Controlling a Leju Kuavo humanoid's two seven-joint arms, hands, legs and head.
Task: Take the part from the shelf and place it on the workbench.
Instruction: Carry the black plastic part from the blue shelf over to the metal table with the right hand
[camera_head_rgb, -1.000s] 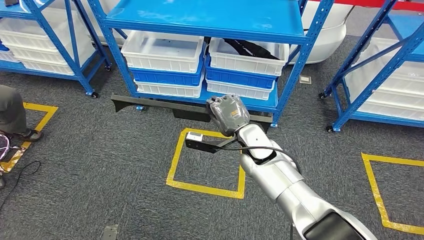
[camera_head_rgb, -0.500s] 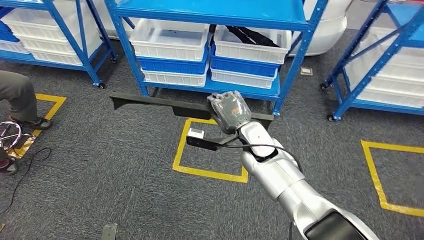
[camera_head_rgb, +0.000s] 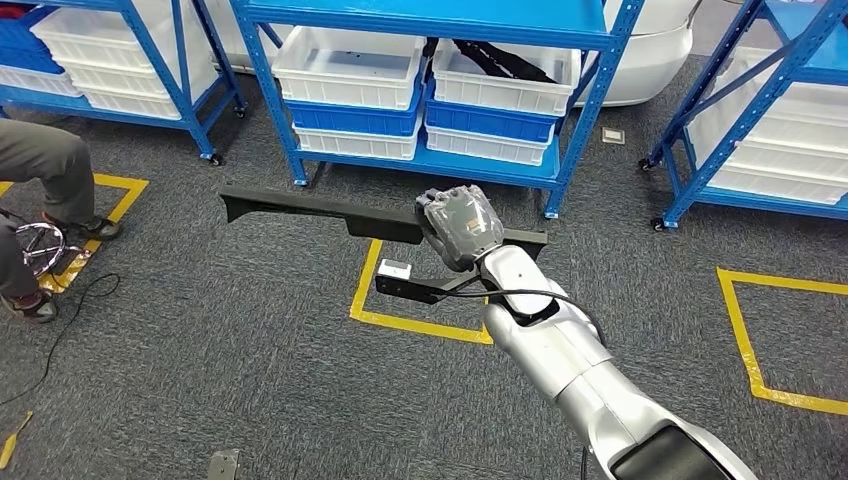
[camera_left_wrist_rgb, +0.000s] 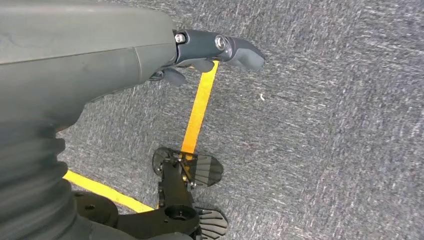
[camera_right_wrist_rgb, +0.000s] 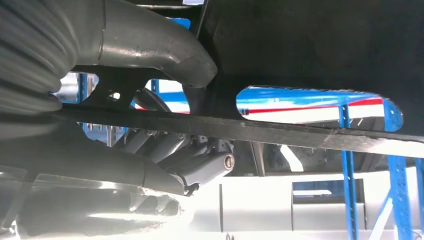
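Grey carpet (camera_head_rgb: 250, 330) with yellow tape squares (camera_head_rgb: 420, 320) fronts blue shelving (camera_head_rgb: 430, 25).

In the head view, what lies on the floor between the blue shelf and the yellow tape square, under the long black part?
Bare grey carpet lies between the blue shelf and yellow tape square; the long black part, gripped by the right hand, hangs above.

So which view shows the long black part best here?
The head view: the whole black part shows end to end, held above the carpet by the right hand. The right wrist view gives a dark close-up of its underside and a slot. The left wrist view faces the floor.
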